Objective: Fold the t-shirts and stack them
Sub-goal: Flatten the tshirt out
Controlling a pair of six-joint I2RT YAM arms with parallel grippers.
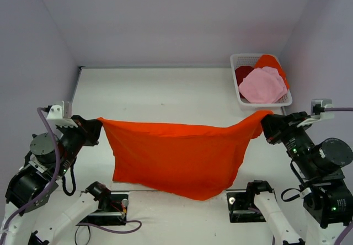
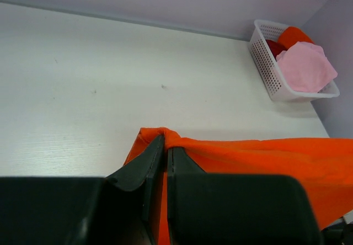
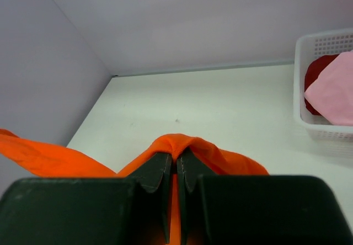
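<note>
A large bright orange-red t-shirt (image 1: 176,156) hangs stretched in the air between both arms, its lower edge sagging toward the near table edge. My left gripper (image 1: 97,127) is shut on its left top corner; in the left wrist view the cloth (image 2: 248,156) bunches over the closed left gripper (image 2: 165,143). My right gripper (image 1: 266,122) is shut on the right top corner, and the right wrist view shows a fold of the shirt (image 3: 182,143) pinched in the right gripper (image 3: 177,158). Pink (image 1: 262,86), dark red (image 1: 243,73) and orange (image 1: 270,62) t-shirts lie in the basket.
A white lattice basket (image 1: 241,98) stands at the back right of the white table (image 1: 160,96), against the right wall. Walls close in the table at the back and on both sides. The arm bases (image 1: 105,203) sit at the near edge.
</note>
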